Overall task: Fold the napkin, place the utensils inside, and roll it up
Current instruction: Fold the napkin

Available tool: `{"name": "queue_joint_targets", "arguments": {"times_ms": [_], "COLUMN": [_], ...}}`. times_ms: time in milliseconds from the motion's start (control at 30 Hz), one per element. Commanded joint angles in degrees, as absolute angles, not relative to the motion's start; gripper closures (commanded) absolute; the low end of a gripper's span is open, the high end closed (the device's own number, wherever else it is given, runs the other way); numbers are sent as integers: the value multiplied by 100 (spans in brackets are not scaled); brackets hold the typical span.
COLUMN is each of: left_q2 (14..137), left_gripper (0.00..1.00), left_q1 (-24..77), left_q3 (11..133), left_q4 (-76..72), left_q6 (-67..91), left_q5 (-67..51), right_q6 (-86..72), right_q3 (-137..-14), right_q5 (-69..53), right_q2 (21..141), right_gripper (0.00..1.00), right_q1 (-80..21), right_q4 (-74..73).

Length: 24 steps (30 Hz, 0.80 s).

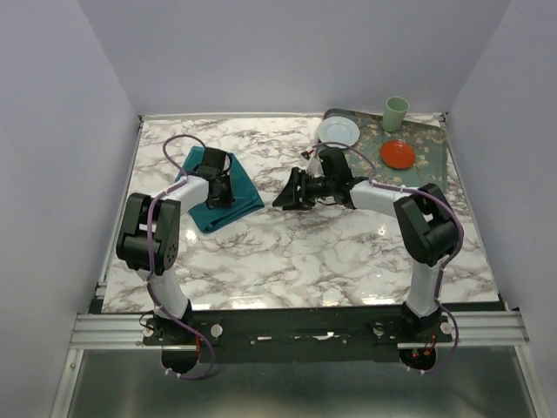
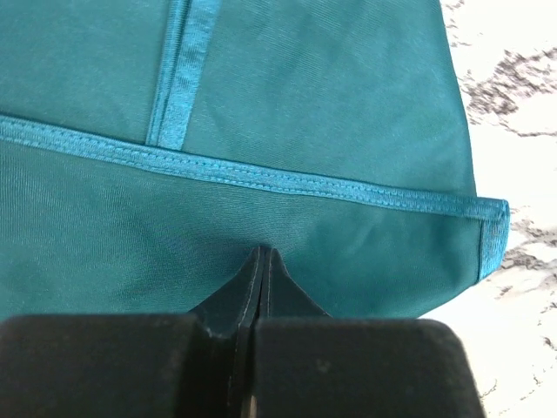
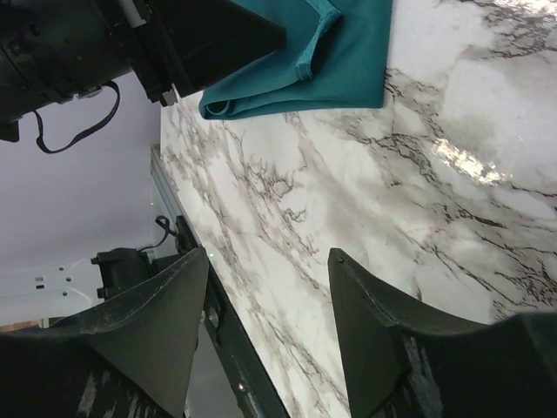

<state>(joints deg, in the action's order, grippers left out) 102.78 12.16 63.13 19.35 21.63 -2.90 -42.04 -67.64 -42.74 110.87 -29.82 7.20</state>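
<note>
The teal napkin (image 1: 242,205) lies folded in layers on the marble table (image 1: 331,252), left of the middle. My left gripper (image 1: 217,197) points down onto it. In the left wrist view its fingertips (image 2: 263,252) are pressed together into the napkin (image 2: 305,113), just below a stitched hem, pinching the cloth. My right gripper (image 1: 284,192) hovers open over bare marble to the right of the napkin, and nothing lies between its fingers (image 3: 268,252). The right wrist view shows the napkin's folded edge (image 3: 339,61) further off. The utensils are out of view.
A white plate (image 1: 338,131), a red bowl (image 1: 397,154) and a pale green cup (image 1: 396,113) sit on a patterned grey-green tray (image 1: 428,161) at the back right. The left arm (image 3: 78,43) shows in the right wrist view. White walls enclose the table.
</note>
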Motion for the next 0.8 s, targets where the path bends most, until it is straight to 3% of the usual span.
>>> {"name": "queue_joint_targets", "arguments": {"times_ms": [0,300,767], "left_q2": [10459,10468,9906], "left_gripper": [99,100,99], "left_q1": [1485,2065,3111], "left_q3": [6249,5951,5344], "left_q4": [1978,1767,1529], "left_q6": [2197,2496,3006], "left_q5": [-123,-158,-466], "right_q6": [-4078,-3832,-2550], "right_q3": [-6574,-6372,-6565], "right_q5": [-4237,-4087,-3050], "right_q2": [10828,10661,10195], "right_gripper": [34,34,34], "right_q1": [-2927,-2900,-2769], "right_q4": [853,791,-526]}}
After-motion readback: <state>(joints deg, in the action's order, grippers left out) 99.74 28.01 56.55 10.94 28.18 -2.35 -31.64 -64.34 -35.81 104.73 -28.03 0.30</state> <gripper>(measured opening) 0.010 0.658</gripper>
